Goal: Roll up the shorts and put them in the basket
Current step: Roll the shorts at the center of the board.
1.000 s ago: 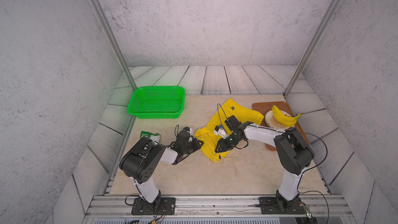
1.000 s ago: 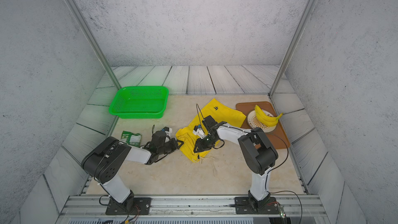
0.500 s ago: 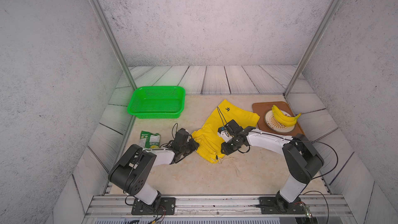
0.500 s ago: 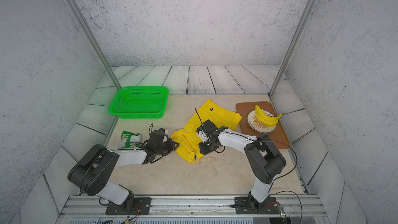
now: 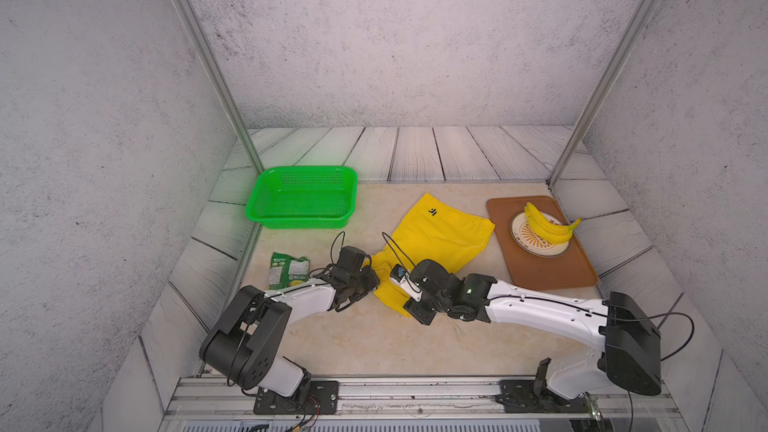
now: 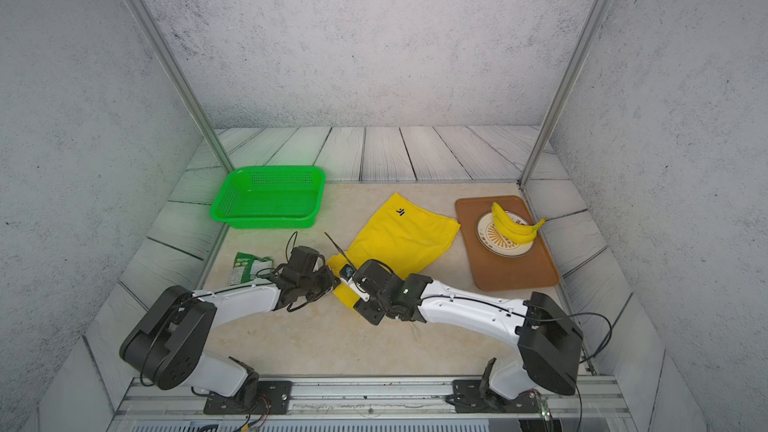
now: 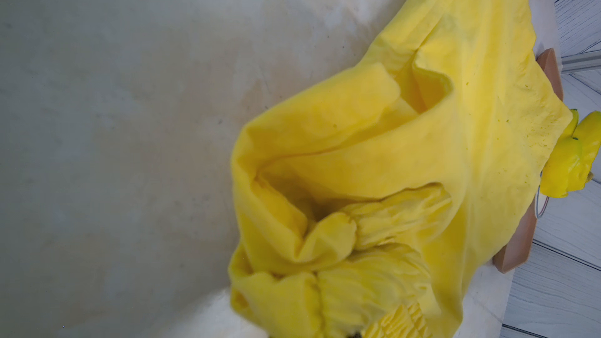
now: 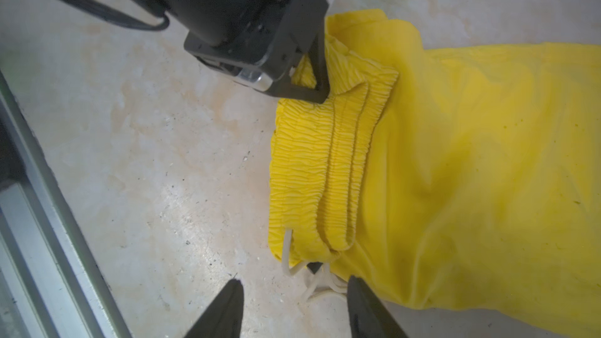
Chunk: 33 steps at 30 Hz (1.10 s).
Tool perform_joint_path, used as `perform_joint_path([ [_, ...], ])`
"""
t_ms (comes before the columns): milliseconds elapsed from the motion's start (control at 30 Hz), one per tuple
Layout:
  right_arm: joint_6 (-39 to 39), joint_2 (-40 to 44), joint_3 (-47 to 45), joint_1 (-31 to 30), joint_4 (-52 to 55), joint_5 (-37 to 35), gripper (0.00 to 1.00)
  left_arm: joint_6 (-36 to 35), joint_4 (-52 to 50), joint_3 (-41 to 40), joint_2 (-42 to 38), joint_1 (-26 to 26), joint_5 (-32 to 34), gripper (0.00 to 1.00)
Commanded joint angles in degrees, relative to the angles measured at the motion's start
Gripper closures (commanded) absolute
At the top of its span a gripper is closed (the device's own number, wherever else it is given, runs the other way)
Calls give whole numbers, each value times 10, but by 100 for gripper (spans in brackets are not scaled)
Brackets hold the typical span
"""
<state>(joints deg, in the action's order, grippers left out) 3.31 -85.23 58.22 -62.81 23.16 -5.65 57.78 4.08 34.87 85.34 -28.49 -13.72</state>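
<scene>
The yellow shorts (image 5: 442,234) lie mostly flat in mid-table in both top views (image 6: 401,236), with the black logo at the far corner. Their gathered waistband (image 8: 325,170) is doubled over at the near-left end. My left gripper (image 5: 371,280) is shut on a bunch of that waistband, and the right wrist view shows the left gripper (image 8: 320,92) pinching it. My right gripper (image 8: 294,292) stands open just off the waistband's near end. The whitish drawstring (image 8: 313,284) lies loose on the table between its fingertips. In the left wrist view the shorts' cloth (image 7: 406,157) covers the middle and much of the right and hides the jaws.
A green basket (image 5: 307,169) stands at the back left. A green snack bag (image 5: 286,270) lies beside the left arm. At the right a brown tray (image 5: 548,276) carries a plate (image 5: 519,238) with bananas (image 5: 546,226). A metal rail (image 8: 42,238) runs along the front.
My right gripper has opened and let go of the shorts, drawing back toward the front. The shorts have been pulled left and now lie flatter. The left gripper keeps its hold.
</scene>
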Motion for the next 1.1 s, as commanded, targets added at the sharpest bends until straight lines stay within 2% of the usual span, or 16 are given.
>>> perform_joint_path([
  [0,-21,-28,11,-33,-22,-62,40,9,-42,13,-16,5,0,100],
  [333,-60,-143,47,-88,-47,-182,40,16,-64,23,-23,5,-5,100],
  [633,-69,-201,49,-90,-89,-298,40,33,-56,20,-23,6,-24,100],
  [833,-78,-231,41,-89,-122,-332,40,47,-41,14,-24,11,-44,100],
  [967,-81,-257,41,-89,-138,-343,44,62,-36,8,-19,16,-57,100],
  [1067,-82,-273,44,-89,-139,-345,53,70,-35,5,-16,23,-67,100],
])
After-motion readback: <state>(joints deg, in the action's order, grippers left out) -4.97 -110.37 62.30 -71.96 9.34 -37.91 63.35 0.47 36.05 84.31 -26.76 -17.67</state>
